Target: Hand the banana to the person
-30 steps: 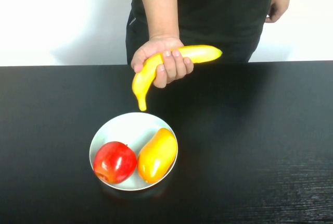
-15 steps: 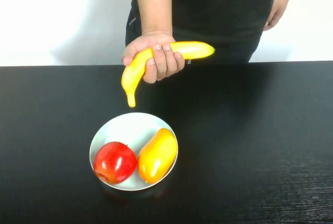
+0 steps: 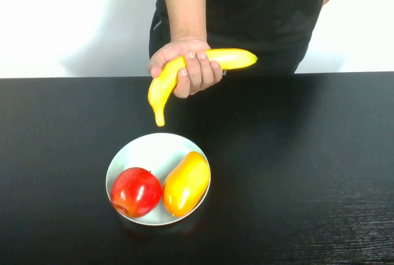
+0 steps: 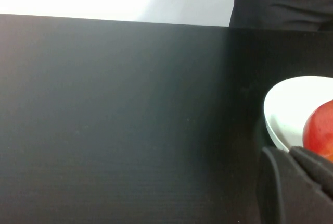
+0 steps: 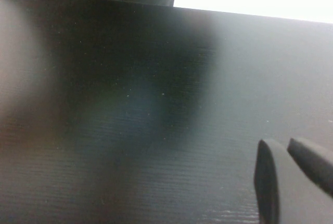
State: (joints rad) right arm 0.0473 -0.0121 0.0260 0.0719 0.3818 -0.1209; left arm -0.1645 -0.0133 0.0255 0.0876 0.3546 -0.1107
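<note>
The robot's left hand (image 4: 283, 153) is parked low over the black matte surface (image 3: 295, 154), right beside the round white plate (image 3: 148, 145). It holds nothing, and it's fully closed. Same story for the robot's right hand (image 5: 281, 146), sitting over bare surface off to the right.

The long glossy yellow banana (image 3: 234, 58) is already in the person's hand (image 3: 188, 65), fingers curled round its middle, up over the far edge of the surface beyond the plate. Compared with a second ago it's only shifted slightly to the left, and in the last half second it barely drifted. So the handover looks done to me. The shiny red apple (image 3: 135, 191) and plump orange-yellow mango (image 3: 186, 183) haven't budged on the plate.
</note>
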